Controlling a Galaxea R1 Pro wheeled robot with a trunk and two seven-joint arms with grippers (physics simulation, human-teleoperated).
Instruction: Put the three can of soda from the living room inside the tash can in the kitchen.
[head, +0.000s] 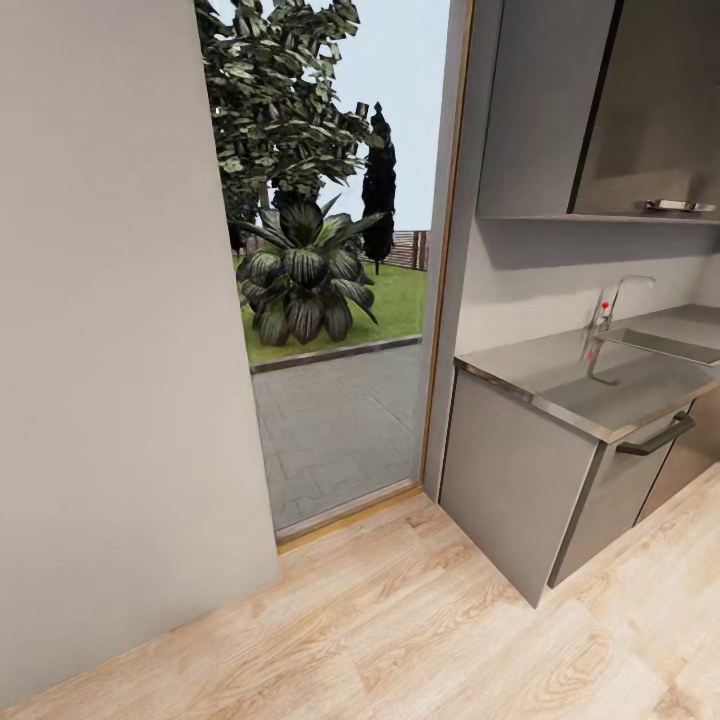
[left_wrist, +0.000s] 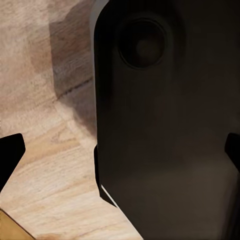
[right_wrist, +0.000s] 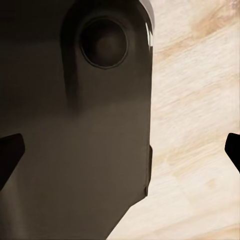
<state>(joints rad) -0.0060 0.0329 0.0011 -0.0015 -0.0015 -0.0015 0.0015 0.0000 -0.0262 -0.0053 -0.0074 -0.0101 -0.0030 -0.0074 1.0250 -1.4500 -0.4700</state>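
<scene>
- Robot in transit through the kitchen: steel tabletop (head: 590, 375), sink (head: 665, 343), wood floor (head: 420, 620).
- Left gripper (left_wrist: 120, 150) and right gripper (right_wrist: 120, 150) spread, empty (stowed downward, likely for travel).

Even, soft daylight enters through the glass door (head: 340, 300) — the steel countertop (head: 590, 375) carries a dull sheen, without hard glare. A soft shadow lies beneath the wall cabinet (head: 590, 110). Both wrist views are slightly blurred; the dark robot body (left_wrist: 165, 130) stays underexposed — the wood floor (right_wrist: 200, 125) bright.
</scene>
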